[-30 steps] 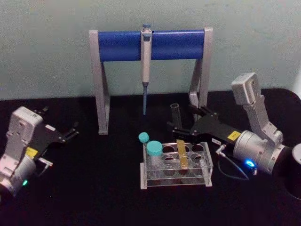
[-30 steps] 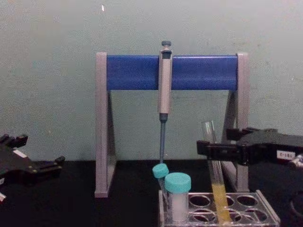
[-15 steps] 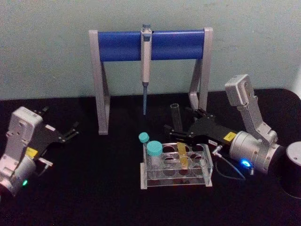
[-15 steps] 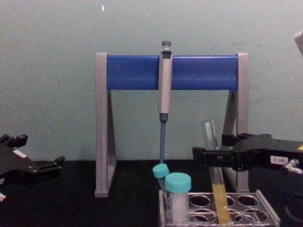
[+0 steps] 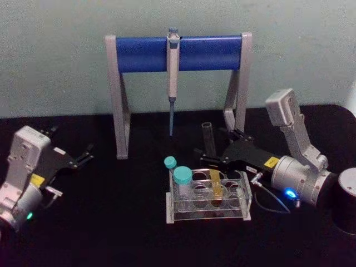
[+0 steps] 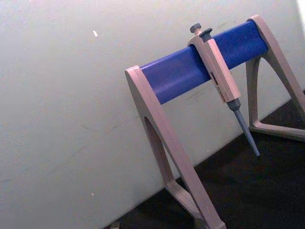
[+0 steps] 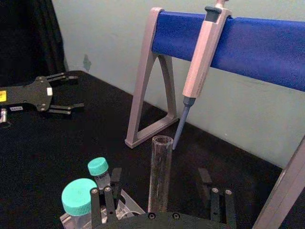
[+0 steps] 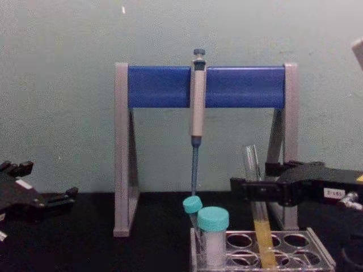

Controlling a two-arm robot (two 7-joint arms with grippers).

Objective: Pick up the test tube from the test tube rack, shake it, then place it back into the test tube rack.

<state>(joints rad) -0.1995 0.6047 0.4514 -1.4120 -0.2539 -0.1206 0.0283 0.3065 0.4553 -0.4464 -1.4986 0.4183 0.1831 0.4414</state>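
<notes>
Looking at my right gripper [image 7: 159,174], I see its fingers spread on both sides of the long clear glass test tube [image 8: 250,161], which stands almost upright in the low clear plastic rack [image 5: 170,209]; the spread left gripper [image 5: 82,156] sits well apart.

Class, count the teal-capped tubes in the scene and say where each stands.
2. The large teal-capped tube stands at the left end of the test tube rack; the small teal-capped tube is just behind it, at the rack's left rear corner. None looks hidden.
</notes>
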